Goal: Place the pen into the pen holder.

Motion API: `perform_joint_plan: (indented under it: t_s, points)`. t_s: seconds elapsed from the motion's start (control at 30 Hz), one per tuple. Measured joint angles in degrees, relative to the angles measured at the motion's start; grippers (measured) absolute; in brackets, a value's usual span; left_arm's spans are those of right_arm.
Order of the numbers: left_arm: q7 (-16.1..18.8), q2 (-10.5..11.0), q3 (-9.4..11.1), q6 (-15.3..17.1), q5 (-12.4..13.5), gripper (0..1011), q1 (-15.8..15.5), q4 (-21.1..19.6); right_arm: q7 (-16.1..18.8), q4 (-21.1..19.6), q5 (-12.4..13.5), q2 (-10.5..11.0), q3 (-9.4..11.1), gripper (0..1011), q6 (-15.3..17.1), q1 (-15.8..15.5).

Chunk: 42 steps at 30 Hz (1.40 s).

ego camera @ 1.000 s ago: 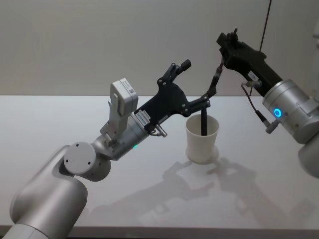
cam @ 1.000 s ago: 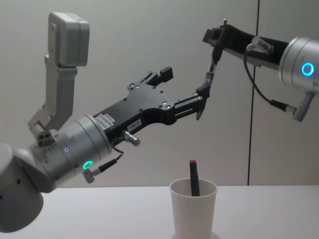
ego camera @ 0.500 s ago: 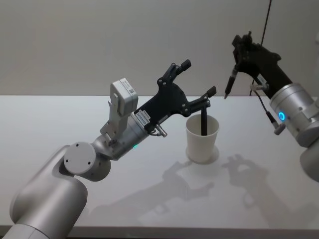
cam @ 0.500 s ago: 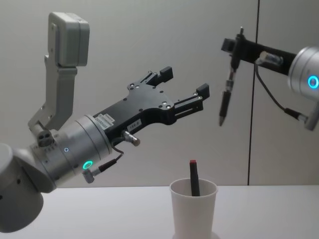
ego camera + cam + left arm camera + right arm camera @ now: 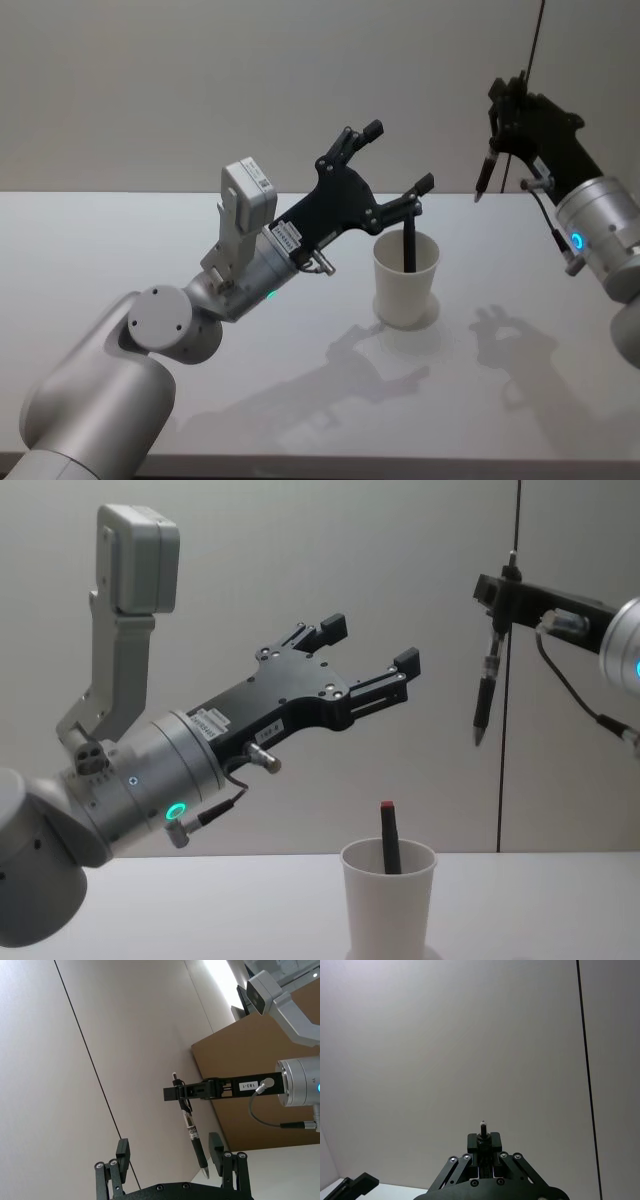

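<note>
The pen holder [image 5: 405,280] stands upright on the white bench [image 5: 120,250], toward its far edge and a little right of the middle, with bare surface open on every side of it. 1 black marker with a red cap [image 5: 388,837] already leans inside the cup, its top rising above the rolled rim.

The left claw [image 5: 368,650] hangs in the air above and just left of the cup, its 2 fingers spread wide and holding nothing. The lower finger sits over the cup's rim in the head view, clear of it.

The right claw [image 5: 499,590] is up high, well right of the cup and nearer the bench's far right corner. Its jaws are closed on the pen [image 5: 484,692] at the upper end, so the pen hangs almost straight down, tip lowest, well above the bench and apart from the cup.

A plain pale wall [image 5: 200,90] rises behind the far edge, with 1 thin dark vertical seam [image 5: 508,700] on the right.
</note>
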Motion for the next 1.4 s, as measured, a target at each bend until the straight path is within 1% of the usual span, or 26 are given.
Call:
perform_joint_plan:
  t_s: [0.3, 0.57, 0.9, 1.03, 1.13, 1.4]
  points:
    - [0.0, 0.0, 0.0, 0.0, 0.0, 1000, 0.0, 0.0, 2.0, 1.9, -0.2, 0.3, 0.1, 153, -2.4, -0.1]
    - [0.0, 0.0, 0.0, 0.0, 0.0, 1000, 0.0, 0.0, 4.6, 5.7, -0.7, 0.2, -0.1, 153, -6.0, 0.3]
    - [0.0, 0.0, 0.0, 0.0, 0.0, 1000, 0.0, 0.0, 7.2, 12.7, -2.1, -0.7, -0.8, 153, -10.8, 2.1]
    - [0.0, 0.0, 0.0, 0.0, 0.0, 1000, 0.0, 0.0, 7.9, 14.5, -2.1, -0.9, -0.9, 153, -12.0, 2.6]
    - [0.0, 0.0, 0.0, 0.0, 0.0, 1000, 0.0, 0.0, 8.7, 17.2, -2.0, -1.4, -1.1, 153, -13.8, 3.5]
    - [0.0, 0.0, 0.0, 0.0, 0.0, 1000, 0.0, 0.0, 10.1, 22.1, -1.6, -2.3, -1.5, 153, -16.9, 5.3]
